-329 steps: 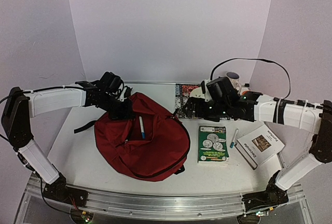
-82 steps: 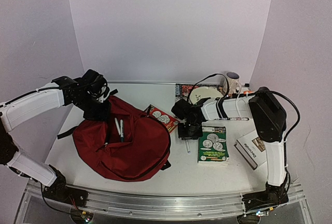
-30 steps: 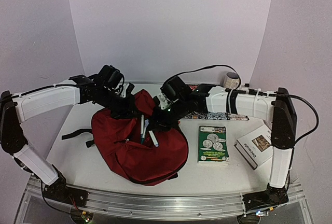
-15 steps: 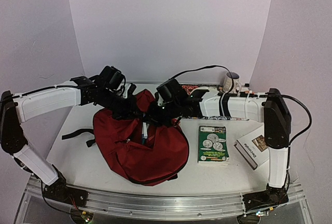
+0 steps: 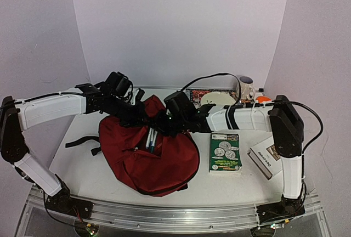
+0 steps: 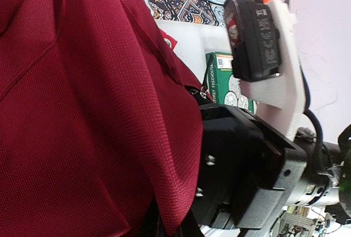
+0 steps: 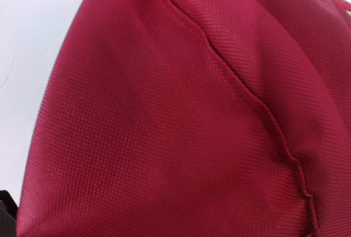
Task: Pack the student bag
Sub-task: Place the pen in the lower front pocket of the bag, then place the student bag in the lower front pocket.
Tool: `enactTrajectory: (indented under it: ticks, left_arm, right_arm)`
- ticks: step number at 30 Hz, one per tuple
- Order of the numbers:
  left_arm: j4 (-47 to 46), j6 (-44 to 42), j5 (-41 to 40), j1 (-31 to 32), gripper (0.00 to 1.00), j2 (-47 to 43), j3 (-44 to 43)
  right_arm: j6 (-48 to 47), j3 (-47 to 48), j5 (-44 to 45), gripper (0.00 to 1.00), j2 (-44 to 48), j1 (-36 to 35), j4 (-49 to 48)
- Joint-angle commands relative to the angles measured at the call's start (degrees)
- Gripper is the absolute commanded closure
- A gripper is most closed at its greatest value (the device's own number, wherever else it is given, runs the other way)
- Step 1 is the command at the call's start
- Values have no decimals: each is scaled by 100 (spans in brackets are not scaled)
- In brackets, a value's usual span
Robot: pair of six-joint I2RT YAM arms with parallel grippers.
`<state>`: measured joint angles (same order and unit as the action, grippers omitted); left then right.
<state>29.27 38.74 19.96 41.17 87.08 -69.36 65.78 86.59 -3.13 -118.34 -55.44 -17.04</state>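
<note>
Lilac walls close round a white table [image 5: 82, 160]. On it, left of centre, slumps the student bag [image 5: 164, 163], a large dark red backpack of soft woven fabric. Its top is heaped into a peak toward the back and its black straps [image 5: 82, 141] trail off to the left. Two slim white-barrelled pens [image 5: 149, 138] show at the dark slit of its opening.

Your left gripper [image 5: 136, 119] is buried in the folds at the bag's upper rim, so you cannot tell whether it is pinching cloth or lying slack. Your right gripper [image 5: 160, 126] is pushed in against the mouth from the other side. Its wrist camera shows mostly red weave and one raised seam, with just a black fingertip in sight at the lower left, so its grip cannot be read either.

Watch the two wrists, which sit just beside each other over the opening, and a small sideways move could knock them together. The cloth is limp and coarse-grained, and it may fold over the mouth or snag a finger as you draw out. The pens are smooth and round, and a tug on the rim could tip them out.

A glossy green paperback [image 5: 225, 152] and a white-covered book [image 5: 271, 157] lie flat well to the right, not yet packed. Both are stiff slabs whose corners will likely catch on a sagging lip.
</note>
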Motion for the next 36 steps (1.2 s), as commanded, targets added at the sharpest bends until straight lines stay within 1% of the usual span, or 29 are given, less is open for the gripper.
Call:
enactTrajectory:
  ticks: [1, 3, 7, 14, 16, 19, 23, 25, 29, 36]
  left_arm:
    - [-376, -254, -47, 74, 88, -356, 27]
    - [-368, -361, -280, 55, 79, -445, 57]
    - [-336, -481, -553, -10, 64, -573, 86]
    - [-134, -662, -722, -375, 48, -1048, 343]
    - [-15, -733, -828, -497, 41, -1218, 436]
    - [153, -807, -1041, -605, 30, -1411, 611]
    - [316, -789, -1286, -775, 17, -1709, 1007]
    - [346, -696, -1416, -850, 9, -1860, 1275]
    - [352, -396, -1648, -984, 1, -2202, 1754]
    - [312, 50, -1833, -1072, 1, -2672, 2464]
  right_arm:
    - [-203, 55, 297, 71, 97, 24, -128]
    - [-299, 29, 296, 64, 181, 12, 57]
    - [-471, -97, 289, 58, 359, -21, 356]
    - [-1052, -188, 313, 42, 832, -191, 829]
    - [-1249, -208, 313, 37, 947, -227, 946]
    - [-1484, -259, 499, 32, 1125, -298, 1167]
    - [-1761, -324, 576, 30, 1302, -405, 1354]
    - [-1841, -302, 684, 27, 1334, -453, 1545]
    - [-1753, -357, 1131, 22, 1406, -461, 2162]
    - [-1601, -723, 1634, 10, 1405, -390, 2814]
